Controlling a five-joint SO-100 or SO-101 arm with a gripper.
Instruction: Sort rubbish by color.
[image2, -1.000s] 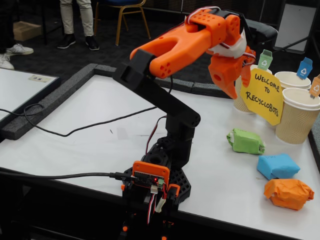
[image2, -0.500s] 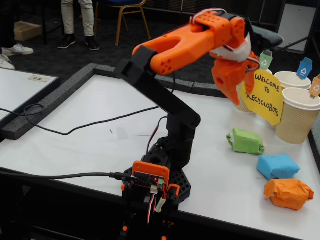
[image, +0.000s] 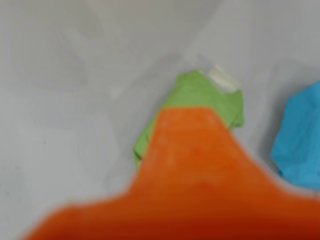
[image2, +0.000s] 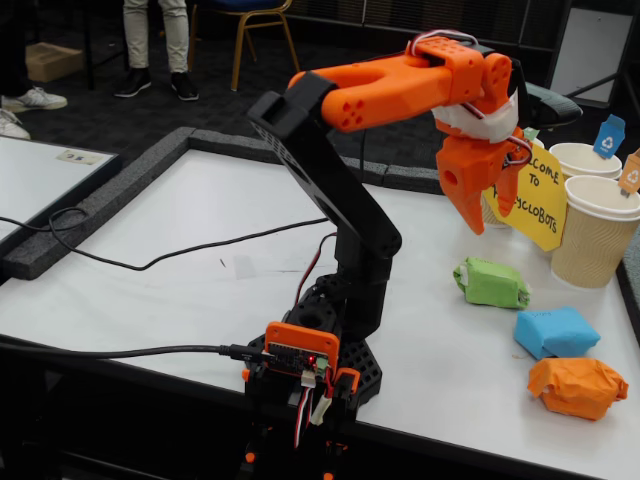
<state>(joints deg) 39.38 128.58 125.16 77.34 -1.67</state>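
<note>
3 rubbish lumps right of the arm base (image2: 315, 365): 1 green (image2: 491, 283), 1 blue (image2: 556, 331), 1 orange (image2: 578, 387). 3 paper cups visible (image2: 596, 232) (image2: 584, 158). 1 yellow sign (image2: 538, 195).

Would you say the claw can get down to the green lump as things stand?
Probably yes: the claw hangs above the green lump, with only bare table around it; the blue lump lies apart.

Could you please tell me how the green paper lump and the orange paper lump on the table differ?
In the fixed view the green crumpled paper lump lies farthest back, nearest the ribbed paper cups; the orange crumpled paper lump lies nearest the table's front edge. Green sits almost below the hand; orange sits well clear. Both rest untouched on the table.
</note>
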